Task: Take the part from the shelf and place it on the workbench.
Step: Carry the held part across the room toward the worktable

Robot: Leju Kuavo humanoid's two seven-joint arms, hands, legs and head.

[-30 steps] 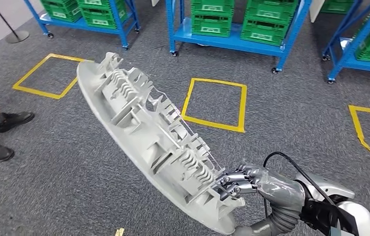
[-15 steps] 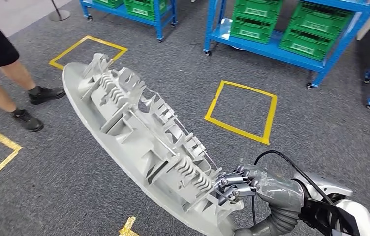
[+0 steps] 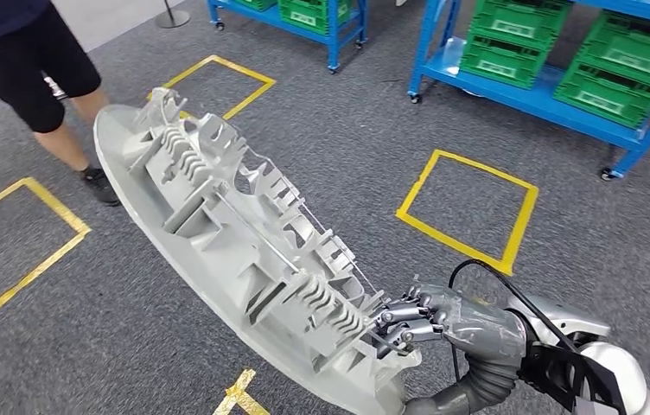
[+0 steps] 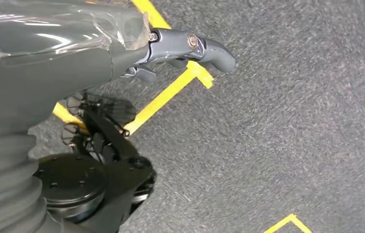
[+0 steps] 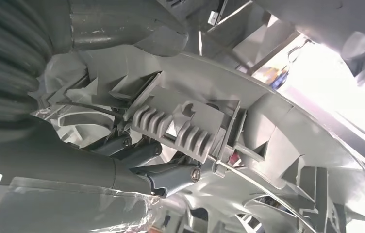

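Observation:
The part (image 3: pixel 244 251) is a long, pale grey plastic moulding with ribs and clips on its upper face. It slants across the head view from upper left to lower right, above the carpet. My right hand (image 3: pixel 430 320) grips its near end, fingers hooked into the ribbing. In the right wrist view the dark fingers (image 5: pixel 171 177) are curled round a ribbed block of the part (image 5: pixel 248 145). My left hand (image 4: pixel 122 48) hangs over the floor and holds nothing, its fingers loosely extended.
A person (image 3: pixel 36 60) in dark shorts stands at the upper left, close to the part's far end. Blue wheeled shelves (image 3: pixel 512 91) with green crates (image 3: pixel 615 60) line the back. Yellow tape squares (image 3: pixel 468 203) mark the grey carpet, and a stanchion base (image 3: pixel 170 17) stands at the top.
The whole scene has shifted as the camera turned: shelves and tape squares slid right and the person came further into view. The part stays in my right hand's grip.

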